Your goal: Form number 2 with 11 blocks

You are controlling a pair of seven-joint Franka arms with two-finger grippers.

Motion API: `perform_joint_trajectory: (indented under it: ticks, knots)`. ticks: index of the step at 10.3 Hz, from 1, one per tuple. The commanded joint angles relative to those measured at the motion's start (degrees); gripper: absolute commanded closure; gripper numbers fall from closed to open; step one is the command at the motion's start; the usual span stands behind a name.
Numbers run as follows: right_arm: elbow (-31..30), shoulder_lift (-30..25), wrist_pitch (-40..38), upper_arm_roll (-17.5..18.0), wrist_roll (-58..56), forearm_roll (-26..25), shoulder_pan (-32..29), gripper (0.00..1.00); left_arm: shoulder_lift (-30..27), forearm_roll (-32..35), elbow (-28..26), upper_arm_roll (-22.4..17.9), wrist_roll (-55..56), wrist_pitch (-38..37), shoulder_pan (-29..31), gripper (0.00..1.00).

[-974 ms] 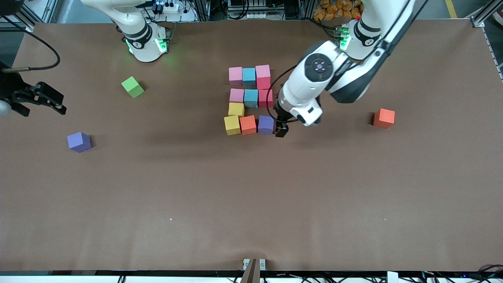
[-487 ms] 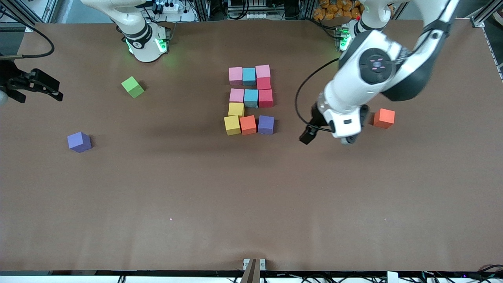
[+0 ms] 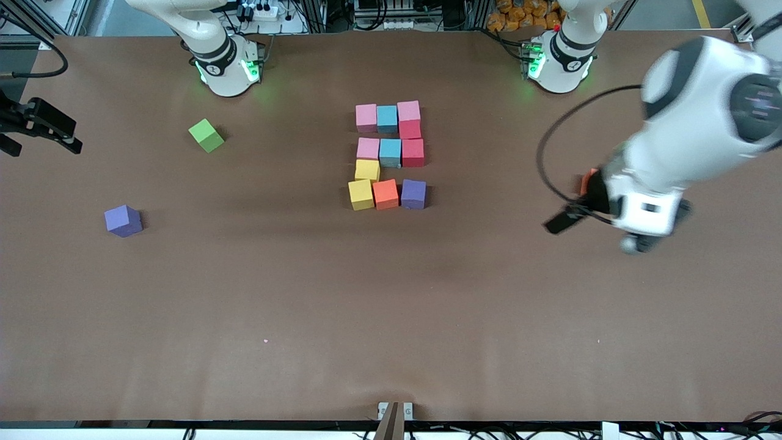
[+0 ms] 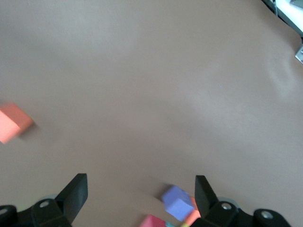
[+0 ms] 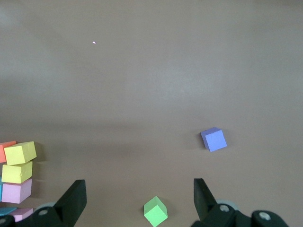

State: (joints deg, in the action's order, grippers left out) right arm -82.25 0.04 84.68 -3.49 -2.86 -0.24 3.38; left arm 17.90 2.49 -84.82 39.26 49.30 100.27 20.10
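Observation:
Several blocks in pink, blue, red, yellow, orange and purple lie touching as a blocky number 2 (image 3: 390, 152) in the middle of the table. Its purple end block (image 3: 413, 194) also shows in the left wrist view (image 4: 178, 202). My left gripper (image 3: 574, 214) hangs open and empty over the table toward the left arm's end, far from the digit. My right gripper (image 3: 43, 142) hangs open and empty over the right arm's end of the table. Between its fingers the right wrist view shows the green cube (image 5: 155, 211), with yellow blocks (image 5: 20, 152) of the digit at the edge.
A loose orange cube (image 3: 588, 178) sits mostly hidden by the left hand; the left wrist view shows part of that orange cube (image 4: 14, 122). A loose purple cube (image 3: 123, 220) and the green cube (image 3: 206, 135) lie toward the right arm's end.
My left arm has swung away from the purple end block toward its own end of the table, staying open. My right gripper has drifted a little farther out over its table end.

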Motion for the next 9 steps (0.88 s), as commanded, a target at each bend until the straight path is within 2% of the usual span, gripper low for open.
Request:
perform_joint_trajectory:
  ticks: [1,3,4,5,7,8,9]
  knots:
    - [0.4,-0.3,-0.3,0.9,-1.3,0.2,-1.3,0.00,-4.3,3.6,0.1,0.3,-11.1,-2.3,2.4,0.00]
    - [-0.1,-0.1,0.3,1.0,-0.9,0.2,-1.2,0.00,-5.6,5.5,0.1,0.5,-23.6,-6.0,7.1,0.00]
    - [-0.2,-0.1,0.5,1.0,-0.7,0.2,-1.1,0.00,-8.1,5.4,-0.1,0.1,-28.9,-6.3,8.7,0.00]
    - [-0.5,-0.1,1.0,1.0,-0.2,0.0,-1.0,0.00,-10.3,4.8,-0.4,-5.6,-35.3,-6.7,6.2,0.00]
    - [-0.5,-0.1,1.1,0.8,0.0,-0.4,-1.6,0.00,-14.5,-0.6,-0.8,-26.1,-42.4,-10.4,-8.9,0.00]
    - [-0.6,-0.2,1.2,0.8,0.0,-0.4,-2.3,0.00,-15.9,-5.0,-2.0,-33.5,-45.1,-11.7,-12.6,0.00]
    - [-0.6,0.0,1.5,0.8,0.0,0.0,-3.3,0.00,-17.6,-5.2,-4.8,-36.5,-46.0,-11.7,-15.4,0.00]
